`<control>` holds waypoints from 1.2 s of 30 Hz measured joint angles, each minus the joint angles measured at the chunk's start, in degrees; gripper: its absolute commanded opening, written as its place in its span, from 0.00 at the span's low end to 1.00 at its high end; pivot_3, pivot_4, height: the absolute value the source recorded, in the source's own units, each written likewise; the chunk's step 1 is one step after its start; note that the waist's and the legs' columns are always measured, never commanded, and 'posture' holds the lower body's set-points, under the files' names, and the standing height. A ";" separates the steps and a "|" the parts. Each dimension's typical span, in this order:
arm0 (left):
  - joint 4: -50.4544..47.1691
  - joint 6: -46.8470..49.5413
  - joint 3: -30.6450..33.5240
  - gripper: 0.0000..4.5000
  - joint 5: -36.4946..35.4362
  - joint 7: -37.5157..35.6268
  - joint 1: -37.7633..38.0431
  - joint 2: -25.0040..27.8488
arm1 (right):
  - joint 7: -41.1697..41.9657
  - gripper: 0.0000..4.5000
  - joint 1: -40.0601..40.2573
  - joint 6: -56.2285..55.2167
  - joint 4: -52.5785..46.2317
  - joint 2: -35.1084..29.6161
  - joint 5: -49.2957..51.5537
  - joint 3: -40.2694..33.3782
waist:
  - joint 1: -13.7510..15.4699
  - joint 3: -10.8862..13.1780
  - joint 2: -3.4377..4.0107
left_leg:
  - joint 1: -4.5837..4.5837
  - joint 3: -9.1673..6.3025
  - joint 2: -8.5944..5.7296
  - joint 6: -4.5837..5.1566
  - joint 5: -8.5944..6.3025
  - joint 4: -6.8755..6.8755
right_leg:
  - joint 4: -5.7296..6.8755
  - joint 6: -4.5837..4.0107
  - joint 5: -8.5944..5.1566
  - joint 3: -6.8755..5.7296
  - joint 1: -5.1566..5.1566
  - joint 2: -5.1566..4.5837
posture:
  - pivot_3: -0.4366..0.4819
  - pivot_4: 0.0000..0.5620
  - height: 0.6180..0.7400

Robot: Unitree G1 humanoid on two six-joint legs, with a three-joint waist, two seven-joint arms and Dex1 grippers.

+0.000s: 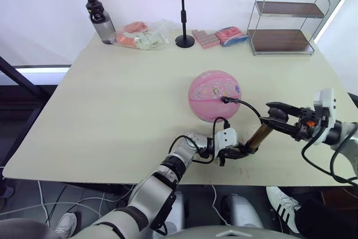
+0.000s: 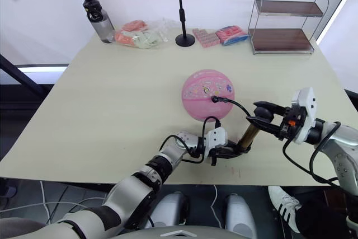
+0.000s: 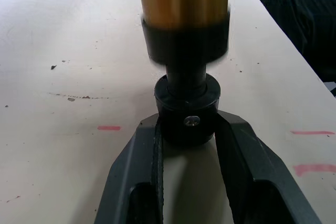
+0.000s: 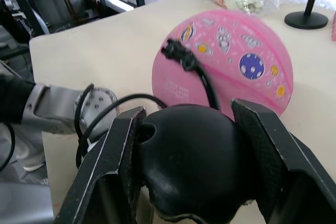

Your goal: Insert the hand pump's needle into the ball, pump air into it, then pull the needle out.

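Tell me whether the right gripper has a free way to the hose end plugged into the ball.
Probably not now: the right gripper is shut on the pump handle; the hose end meets the ball nearby.

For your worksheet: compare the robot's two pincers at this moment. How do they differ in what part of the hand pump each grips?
The left pincer clamps the hand pump's black bottom cap at the table; the right pincer closes on its black handle at the raised top end. The left sits low, the right higher. Both are shut on the same pump.
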 measured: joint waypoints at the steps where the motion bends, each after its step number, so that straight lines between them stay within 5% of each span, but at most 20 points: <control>1: 0.00 0.00 0.01 0.22 -0.01 0.01 -0.03 0.00 | 0.01 0.45 -0.55 0.40 -0.08 -0.51 0.47 -0.38 | -0.01 0.05 0.01 | 0.00 0.00 0.00 0.00 0.00 0.01 | 0.00 0.00 0.00 0.00 0.00 0.00 | 0.48 0.27 1.00; 22: -0.12 -0.02 -0.02 0.22 -0.08 0.21 -0.24 0.15 | -0.29 0.45 -14.87 12.19 -0.84 -10.43 15.68 -8.76 | -0.06 0.36 0.28 | 0.01 0.08 0.01 0.00 0.00 0.05 | 0.00 0.02 0.01 0.07 -0.01 0.00 | 0.48 0.27 1.00; 36: -0.12 -0.06 -0.24 0.22 0.63 0.76 0.02 0.83 | -0.67 0.45 -7.34 6.59 -2.78 -3.58 14.53 -10.73 | -0.29 -0.06 -0.09 | 0.24 0.04 0.11 0.00 0.00 0.04 | 0.02 0.02 0.00 0.07 0.12 0.16 | 0.48 0.27 1.00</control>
